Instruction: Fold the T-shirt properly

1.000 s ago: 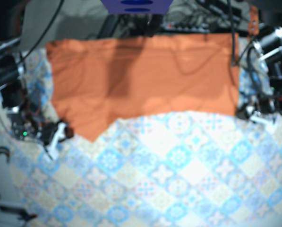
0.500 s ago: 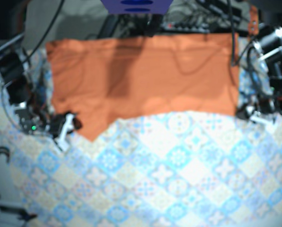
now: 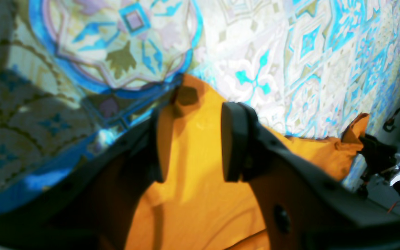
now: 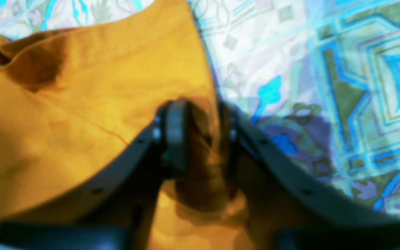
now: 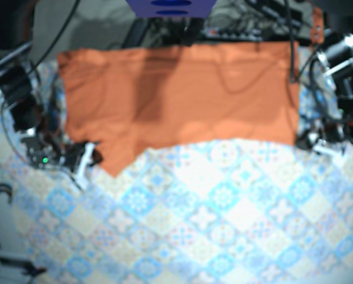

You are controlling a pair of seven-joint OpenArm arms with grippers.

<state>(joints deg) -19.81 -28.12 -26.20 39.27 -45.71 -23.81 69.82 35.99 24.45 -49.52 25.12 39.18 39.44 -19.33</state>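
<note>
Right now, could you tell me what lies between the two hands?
The orange T-shirt, spread on the tablecloth from right hand to left hand, as the base view shows.

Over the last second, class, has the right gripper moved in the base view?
Yes. The right gripper has slid toward the picture's right, closer to the pointed lower corner of the T-shirt, which has stayed put.

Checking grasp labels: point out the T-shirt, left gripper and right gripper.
T-shirt [image 5: 182, 94]: base view, middle of the orange cloth.
left gripper [image 3: 194, 118]: left wrist view, gap between its fingertips, over the cloth.
right gripper [image 4: 201, 111]: right wrist view, between its fingertips, at the cloth's edge.
</note>
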